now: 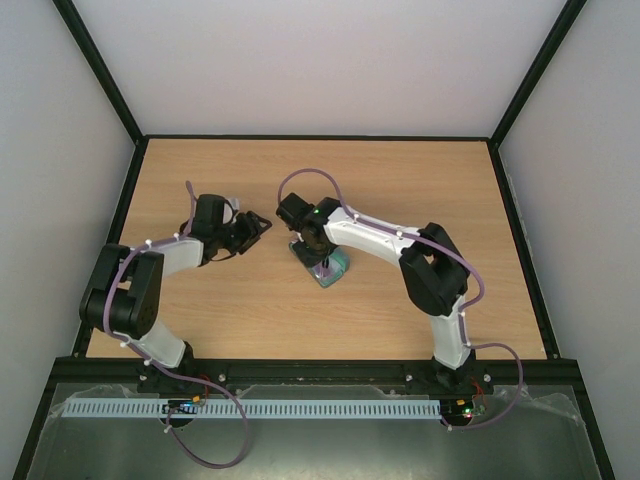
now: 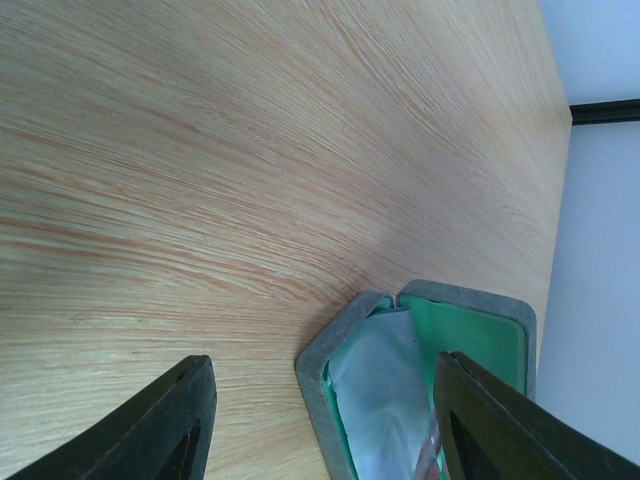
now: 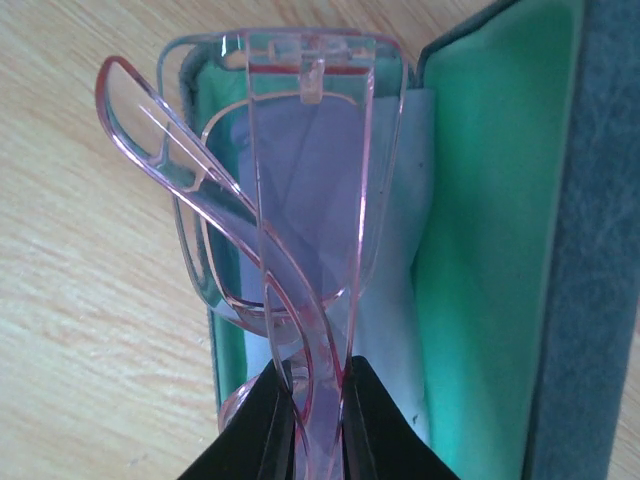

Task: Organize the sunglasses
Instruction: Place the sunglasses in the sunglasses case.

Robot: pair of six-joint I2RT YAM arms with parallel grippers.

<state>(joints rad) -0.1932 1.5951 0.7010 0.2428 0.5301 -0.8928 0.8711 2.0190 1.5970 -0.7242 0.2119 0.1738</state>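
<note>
My right gripper [image 3: 316, 420] is shut on the sunglasses [image 3: 300, 190], a folded pink translucent pair, and holds them just above the open blue-grey case [image 3: 590, 250]. The case has a green lining and a light blue cloth [image 3: 405, 250] lying inside. In the top view the case [image 1: 324, 266] lies mid-table under my right gripper [image 1: 322, 262]. My left gripper [image 2: 320, 420] is open and empty; it hovers beside the case's end [image 2: 330, 350], where the cloth [image 2: 385, 385] also shows. In the top view it [image 1: 255, 228] sits left of the case.
The wooden table [image 1: 420, 190] is fenced by a black frame [image 1: 320, 137] and white walls. The right arm's elbow [image 1: 432, 268] rises at the right of the case.
</note>
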